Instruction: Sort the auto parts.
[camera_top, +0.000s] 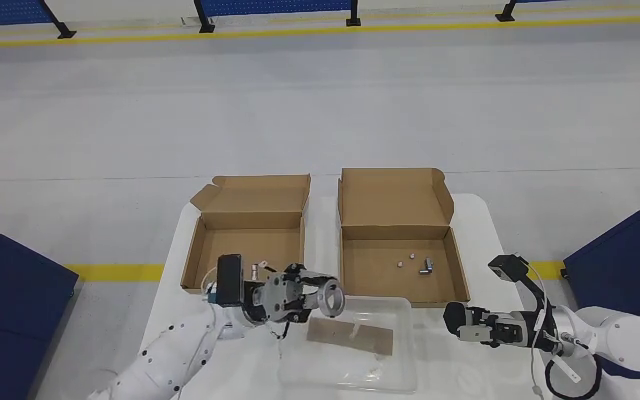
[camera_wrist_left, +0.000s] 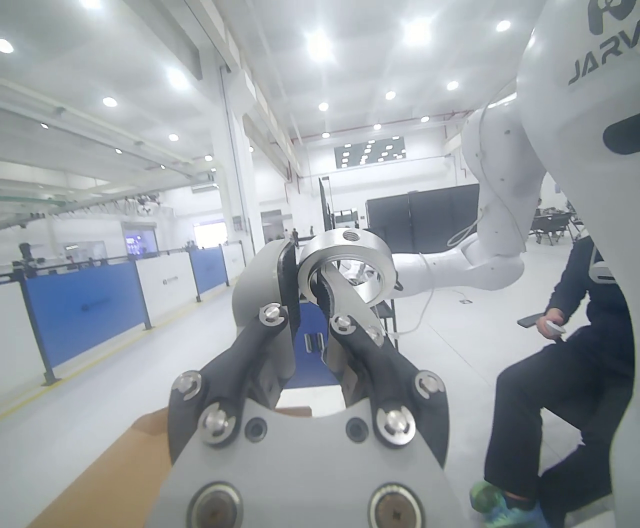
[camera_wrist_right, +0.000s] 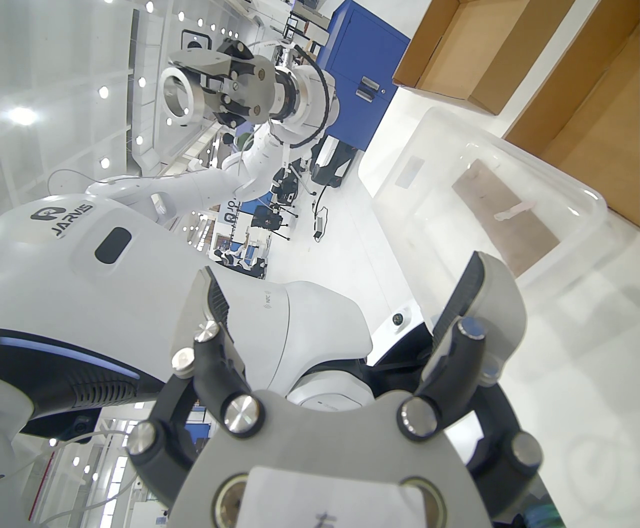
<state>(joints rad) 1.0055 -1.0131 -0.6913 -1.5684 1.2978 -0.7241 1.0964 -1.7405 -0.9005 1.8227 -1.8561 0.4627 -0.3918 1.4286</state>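
L hand (camera_wrist_left: 310, 295) pinches ring (camera_wrist_left: 350, 245) wall, one finger thru bore: prob. heavy, stiff, slick metal. R hand (camera_wrist_right: 342, 272) wide, empty.

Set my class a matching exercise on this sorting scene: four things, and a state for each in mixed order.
Things:
1 metal ring
2 right end effector
3 clear bin
4 right cardboard box

States:
A open, holding nothing
B holds small parts
C gripped by left end effector
D holds a brown card piece

Pairs: 1-C, 2-A, 3-D, 4-B
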